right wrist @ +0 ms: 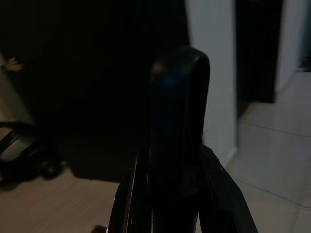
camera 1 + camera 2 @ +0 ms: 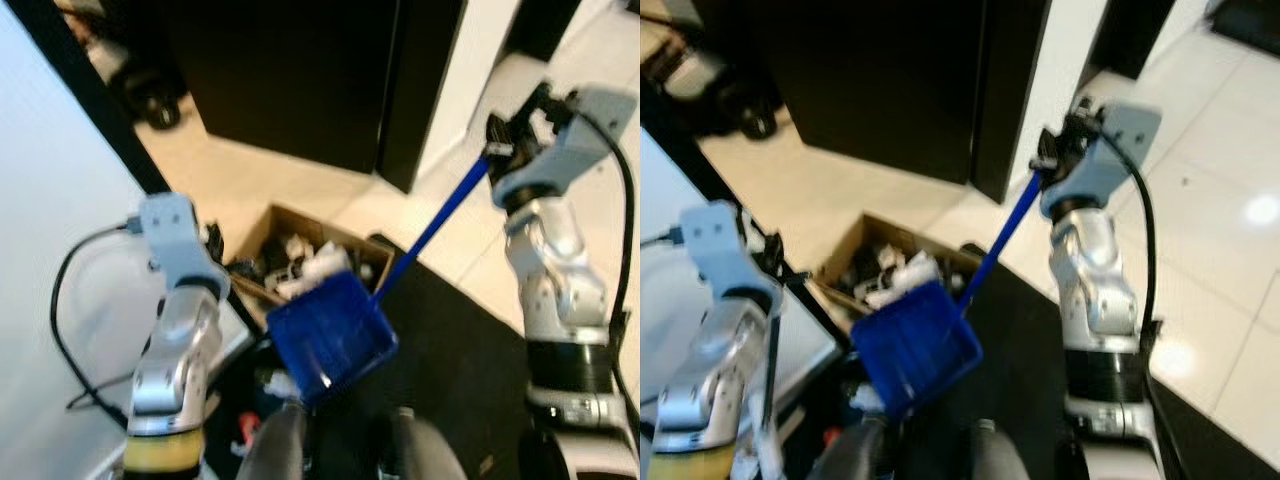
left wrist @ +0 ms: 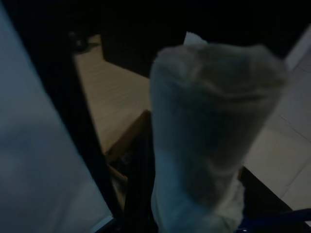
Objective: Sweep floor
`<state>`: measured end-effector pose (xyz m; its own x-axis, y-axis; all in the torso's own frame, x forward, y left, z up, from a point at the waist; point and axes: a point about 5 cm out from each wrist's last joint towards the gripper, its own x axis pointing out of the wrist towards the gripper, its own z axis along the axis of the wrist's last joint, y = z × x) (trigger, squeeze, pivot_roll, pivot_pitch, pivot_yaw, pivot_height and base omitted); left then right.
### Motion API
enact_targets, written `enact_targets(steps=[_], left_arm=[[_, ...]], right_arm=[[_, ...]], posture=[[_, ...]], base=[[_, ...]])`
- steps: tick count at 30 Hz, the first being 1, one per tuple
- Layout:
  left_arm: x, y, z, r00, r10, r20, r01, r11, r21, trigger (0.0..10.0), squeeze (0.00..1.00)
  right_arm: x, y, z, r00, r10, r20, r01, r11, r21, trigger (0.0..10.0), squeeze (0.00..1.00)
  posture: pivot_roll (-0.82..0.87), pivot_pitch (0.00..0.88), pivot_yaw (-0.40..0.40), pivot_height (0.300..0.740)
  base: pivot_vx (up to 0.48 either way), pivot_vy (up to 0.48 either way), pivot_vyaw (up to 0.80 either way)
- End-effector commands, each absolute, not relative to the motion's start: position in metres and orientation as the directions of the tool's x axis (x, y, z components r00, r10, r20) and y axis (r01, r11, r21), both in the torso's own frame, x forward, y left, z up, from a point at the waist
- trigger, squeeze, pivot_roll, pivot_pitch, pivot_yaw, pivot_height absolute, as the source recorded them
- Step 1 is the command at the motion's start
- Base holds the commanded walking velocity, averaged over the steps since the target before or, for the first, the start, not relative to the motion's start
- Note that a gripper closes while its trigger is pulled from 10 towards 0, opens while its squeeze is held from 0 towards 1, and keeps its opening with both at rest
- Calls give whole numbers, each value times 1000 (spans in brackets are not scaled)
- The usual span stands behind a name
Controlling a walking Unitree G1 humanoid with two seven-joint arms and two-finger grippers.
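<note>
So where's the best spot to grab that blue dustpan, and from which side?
Probably the upper end of the dustpan's long thin handle, coming from the robot's right. The handle slants up and away to the right, clear of the cardboard box, and the right gripper already grips it there. The pan itself looks too wide for two fingers.

Your way to the handle's upper end is clear; the blue dustpan [image 2: 330, 338] hangs over the cardboard box [image 2: 300, 255]. A dark cabinet [image 2: 300, 80] stands beyond; pale floor [image 2: 1230, 260] lies open rightward.
</note>
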<state>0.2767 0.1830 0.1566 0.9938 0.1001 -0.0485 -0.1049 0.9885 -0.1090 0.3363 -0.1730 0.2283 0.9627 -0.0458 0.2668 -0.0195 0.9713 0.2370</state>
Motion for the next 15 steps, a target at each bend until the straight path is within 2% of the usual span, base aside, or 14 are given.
enact_targets(steps=[1, 15], left_arm=[[274, 188, 155, 990, 129, -51, -132, 988, -74, 10000, 0], [274, 188, 155, 990, 130, -50, -133, 988, -73, 10000, 0]], right_arm=[[336, -167, 226, 967, -27, 254, -40, 965, 257, 10000, 0], [335, -167, 225, 968, -27, 248, -40, 965, 260, 10000, 0]], posture=[[58, 137, -5, 740], [59, 137, -6, 740]], base=[[-289, 0, 0], [-286, 0, 0]])
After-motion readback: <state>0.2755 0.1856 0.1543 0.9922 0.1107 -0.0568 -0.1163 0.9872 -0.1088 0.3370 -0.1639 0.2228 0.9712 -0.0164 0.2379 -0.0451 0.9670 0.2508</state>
